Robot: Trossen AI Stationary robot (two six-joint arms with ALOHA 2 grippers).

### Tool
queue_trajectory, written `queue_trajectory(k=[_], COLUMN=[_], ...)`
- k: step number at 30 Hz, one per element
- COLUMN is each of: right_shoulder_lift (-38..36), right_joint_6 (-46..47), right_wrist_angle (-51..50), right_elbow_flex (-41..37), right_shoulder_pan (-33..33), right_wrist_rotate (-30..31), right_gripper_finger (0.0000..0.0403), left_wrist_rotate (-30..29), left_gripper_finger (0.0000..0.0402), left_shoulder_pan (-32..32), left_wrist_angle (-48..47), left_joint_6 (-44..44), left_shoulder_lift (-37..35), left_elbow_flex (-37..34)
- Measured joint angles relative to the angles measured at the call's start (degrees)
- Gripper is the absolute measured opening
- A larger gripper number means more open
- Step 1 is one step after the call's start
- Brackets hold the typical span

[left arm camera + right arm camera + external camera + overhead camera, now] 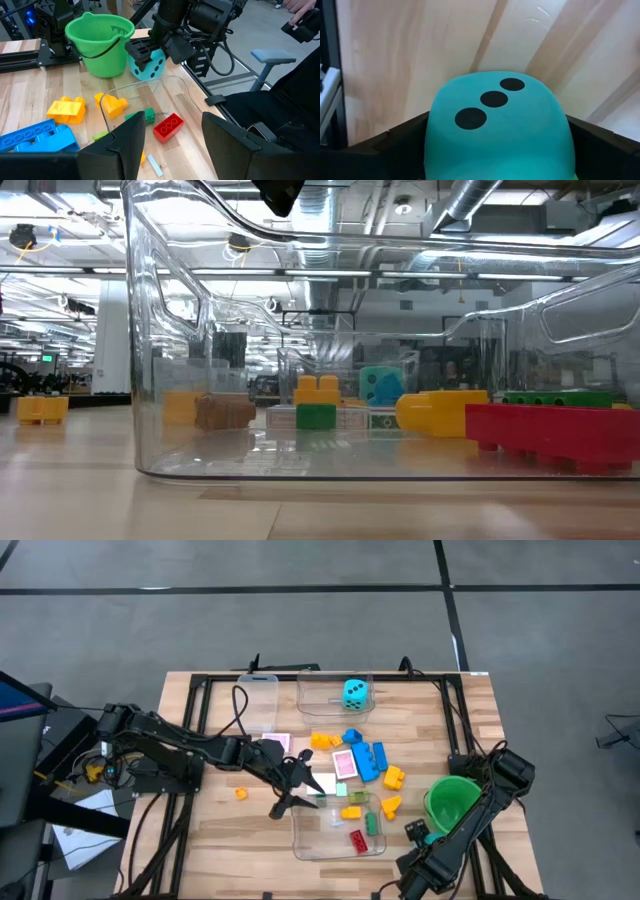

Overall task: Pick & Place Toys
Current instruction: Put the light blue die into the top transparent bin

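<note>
the right pincer (150, 52) is wide open at a cyan die (497, 132), near the bench's front right corner beside the green bowl (452, 798). it looks light, stiff, smooth, so flat faces suit. the left pincer (300, 790) hovers half-spread, empty, over the clear tub (335, 830).

No readable text or labels anywhere; only pips on the cyan die (497, 132), perhaps three.
</note>
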Motion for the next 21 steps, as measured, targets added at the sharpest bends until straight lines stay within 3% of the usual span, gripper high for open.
queue_trajectory(k=[7, 12, 21], right_shoulder_lift=[0.0, 0.0, 0.0], right_joint_6=[0.0, 0.0, 0.0], right_wrist_angle=[0.2, 1.4, 2.2], right_elbow_flex=[0.0, 0.9, 11.2], right_shoulder_pan=[-0.1, -0.1, -1.8], right_wrist_rotate=[-0.5, -0.7, 0.2], right_gripper_finger=[0.0351, 0.0362, 0.0349], left_wrist_rotate=[0.0, 0.0, 0.0], left_gripper_finger=[0.0191, 0.0191, 0.0191], left_shoulder_pan=[0.0, 0.0, 0.0], left_wrist_angle=[0.0, 0.0, 0.0], left_joint_6=[0.0, 0.0, 0.0], left_shoulder_lift=[0.0, 0.0, 0.0], left_elbow_flex=[0.0, 0.0, 0.0])
